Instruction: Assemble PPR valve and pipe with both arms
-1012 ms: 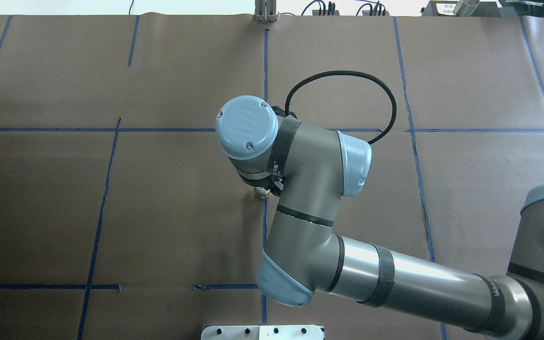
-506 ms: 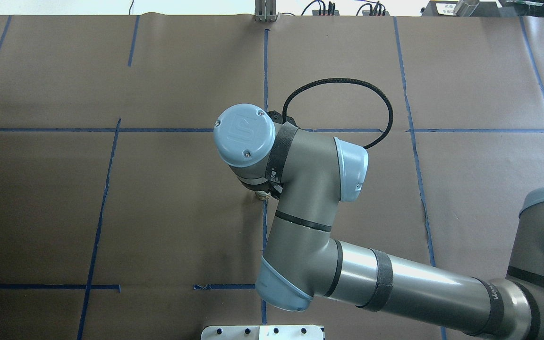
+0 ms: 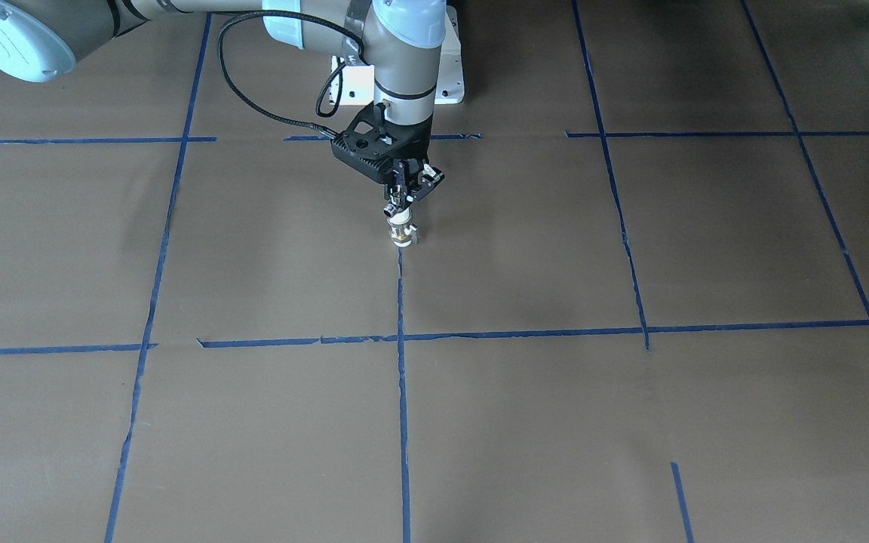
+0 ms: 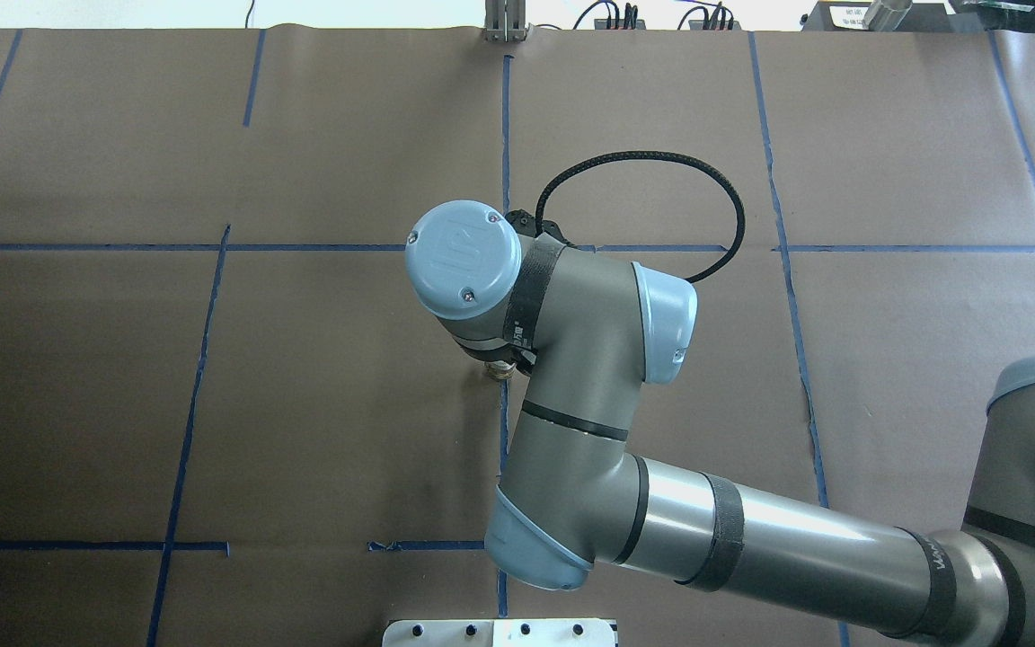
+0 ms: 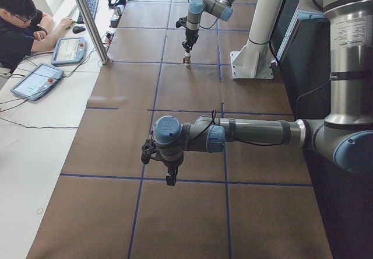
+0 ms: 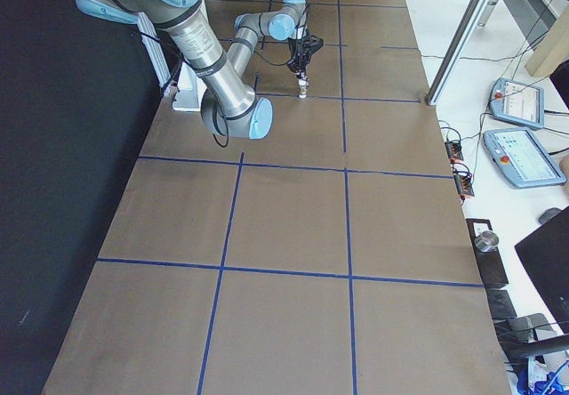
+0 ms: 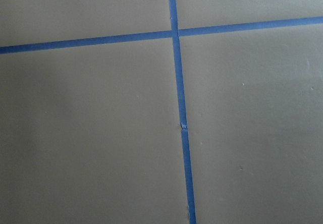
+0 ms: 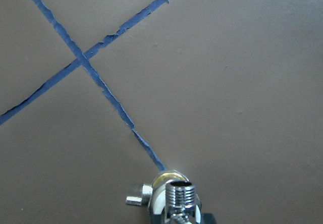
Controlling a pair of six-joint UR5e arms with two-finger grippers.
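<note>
The PPR valve (image 3: 402,235) stands upright on the brown table on a blue tape line; its brass band and side stub (image 8: 135,199) show at the bottom of the right wrist view. The chrome pipe (image 8: 180,193) sits on top of it, threaded end open. My right gripper (image 3: 403,197) points straight down over both and is shut on the pipe. From overhead the right wrist hides the gripper, and only a bit of the valve (image 4: 500,369) peeks out. My left gripper (image 5: 171,178) hangs above bare table far from the parts; I cannot tell its state.
Blue tape lines (image 4: 506,135) divide the brown paper cover into squares. A black cable (image 4: 643,162) loops off the right wrist. The white base plate (image 3: 446,75) sits behind the right gripper. A person (image 5: 20,20) sits at a side desk with tablets (image 5: 36,79).
The right wrist has crept slightly left and towards the robot's base. The valve stays in the same spot.
</note>
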